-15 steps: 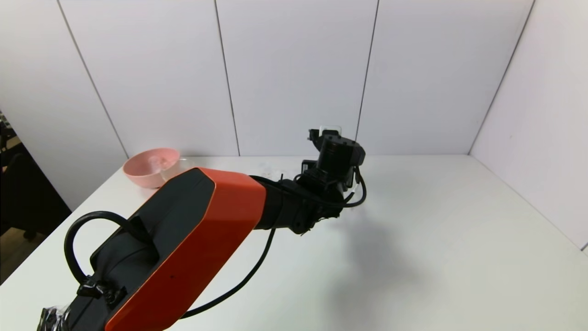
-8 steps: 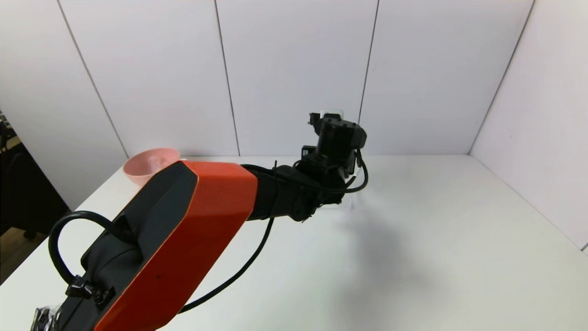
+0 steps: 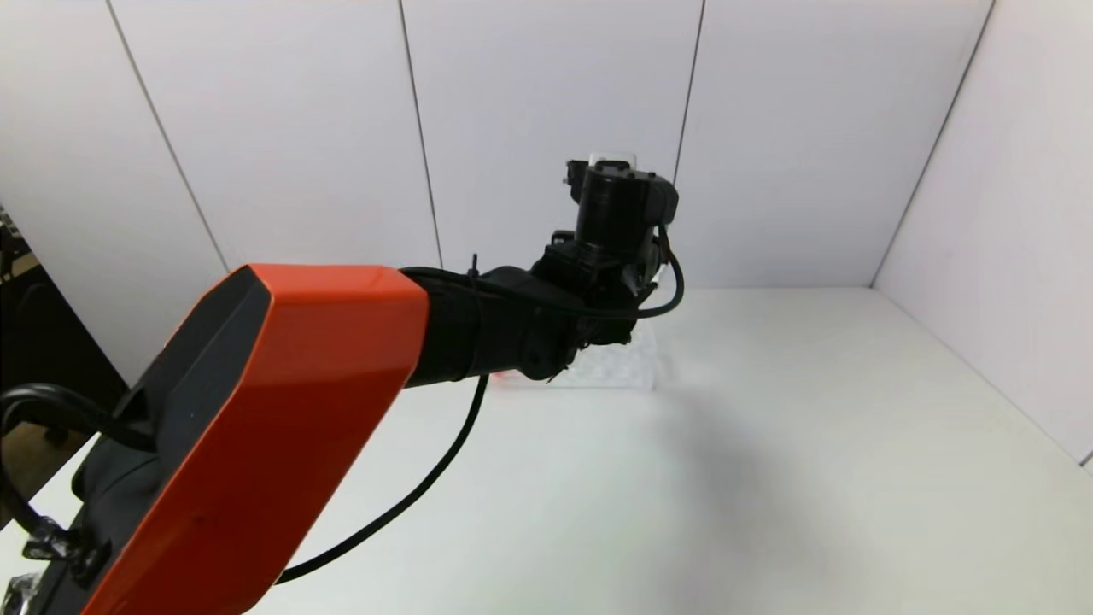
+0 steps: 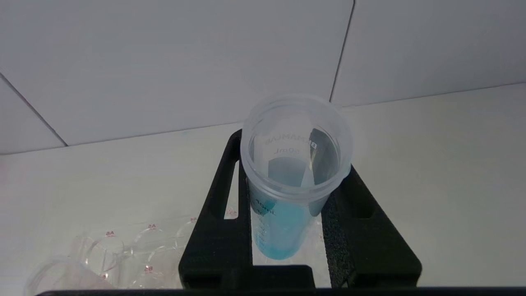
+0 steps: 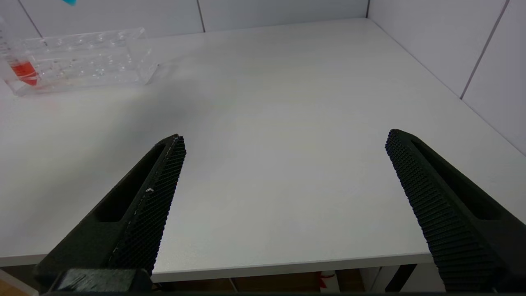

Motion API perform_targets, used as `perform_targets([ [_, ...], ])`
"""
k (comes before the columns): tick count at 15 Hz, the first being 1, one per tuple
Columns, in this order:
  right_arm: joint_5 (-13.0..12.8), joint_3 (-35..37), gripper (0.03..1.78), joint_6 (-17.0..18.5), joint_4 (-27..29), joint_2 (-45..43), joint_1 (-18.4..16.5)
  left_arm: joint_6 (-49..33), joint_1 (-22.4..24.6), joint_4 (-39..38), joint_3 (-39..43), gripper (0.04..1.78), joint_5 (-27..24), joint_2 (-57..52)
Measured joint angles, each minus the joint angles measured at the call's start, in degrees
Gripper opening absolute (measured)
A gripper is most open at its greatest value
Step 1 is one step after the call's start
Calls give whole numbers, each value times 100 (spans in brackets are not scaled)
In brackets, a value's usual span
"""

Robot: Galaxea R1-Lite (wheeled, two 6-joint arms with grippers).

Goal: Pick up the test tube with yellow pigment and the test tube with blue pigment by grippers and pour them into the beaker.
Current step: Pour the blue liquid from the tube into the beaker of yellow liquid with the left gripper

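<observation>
right pincer [image 5: 283, 205]: yours nearest, parked at the near edge of the surface [image 5: 287, 123], jaws spread wide, holding nothing.
left pincer [image 4: 294, 230]: raised over the far middle, clamped tight on the blue tube [image 4: 294, 181]; blue liquid sits in its tip.
rack [image 5: 78, 61]: far side, below the left arm; one red tube [image 5: 22, 72] stands in an end slot.
yellow tube: can't spot it in any view.
beaker: a clear rim shows in the left wrist view; can't confirm it's the beaker.
progress: blue lifted, not poured; yellow status unknown.
room: right half of the surface is bare; walls close behind and right, so keep your swing low.
</observation>
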State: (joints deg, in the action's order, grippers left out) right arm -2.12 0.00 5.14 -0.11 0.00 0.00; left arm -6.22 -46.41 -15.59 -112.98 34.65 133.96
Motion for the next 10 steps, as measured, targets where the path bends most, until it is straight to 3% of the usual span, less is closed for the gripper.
perform_targets([
  [5, 1, 0, 177, 2, 1, 0, 0, 278, 79, 127, 215, 49, 39, -719],
  [10, 1, 0, 177, 2, 0, 0, 0, 390, 532, 272, 995, 49, -4, -1702],
])
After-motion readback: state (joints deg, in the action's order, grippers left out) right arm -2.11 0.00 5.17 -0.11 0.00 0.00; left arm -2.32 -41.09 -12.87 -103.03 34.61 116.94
